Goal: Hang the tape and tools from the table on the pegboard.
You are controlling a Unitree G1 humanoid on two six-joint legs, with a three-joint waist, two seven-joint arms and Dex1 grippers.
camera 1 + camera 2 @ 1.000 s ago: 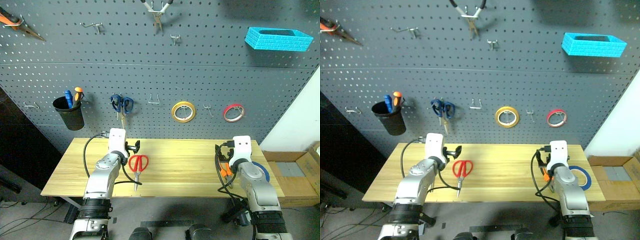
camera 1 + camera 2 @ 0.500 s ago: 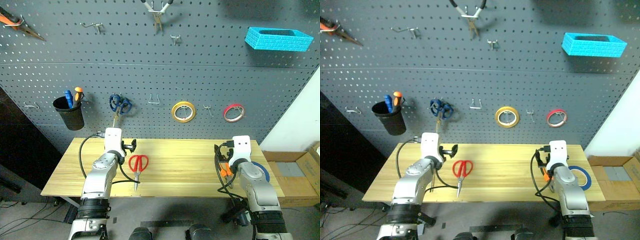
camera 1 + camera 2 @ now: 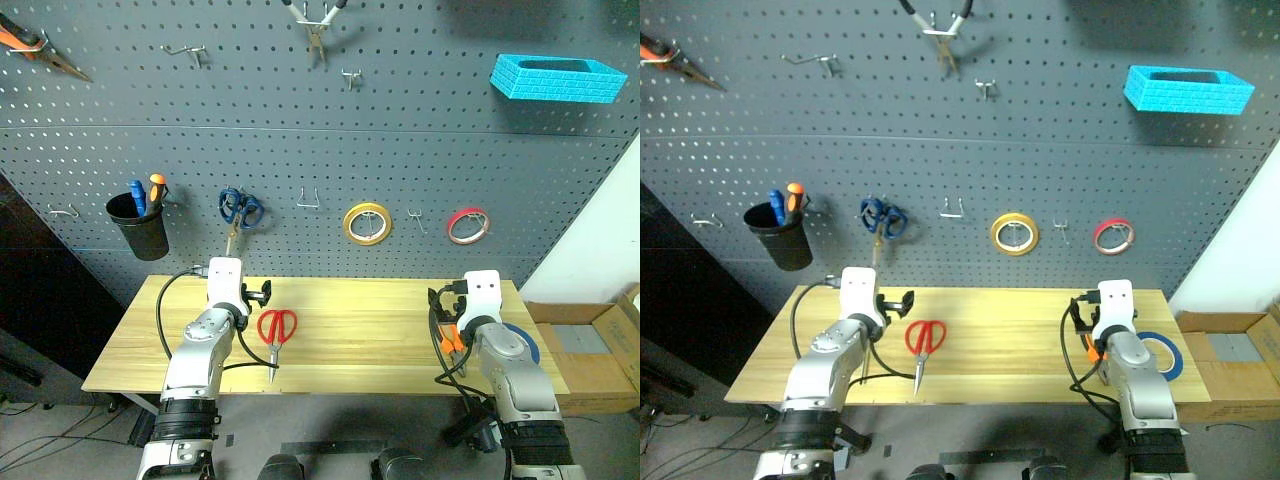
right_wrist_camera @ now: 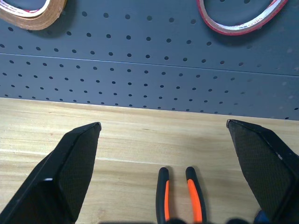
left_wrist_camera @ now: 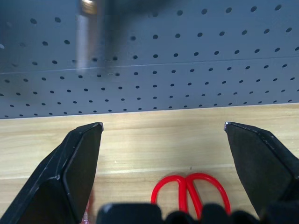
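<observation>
Red-handled scissors (image 3: 276,331) lie flat on the light wooden table (image 3: 360,340), just beside the left gripper (image 5: 163,135), whose jaws are spread wide and empty. Orange-and-black pliers (image 4: 180,196) lie just under the right gripper (image 4: 163,133), also spread and empty, with the blue tape (image 3: 1165,352) near it. Behind, the dark grey pegboard (image 3: 420,180) carries a yellow roll (image 3: 367,222) and a red roll (image 3: 467,225).

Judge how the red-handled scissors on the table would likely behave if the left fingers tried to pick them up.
The red-handled scissors lie flat on the table, so pinching under them looks awkward; they may slide on the smooth wood. They seem stiff, not floppy, though the blades may pivot if one loop is gripped. The left gripper stands open just above the handles.
</observation>
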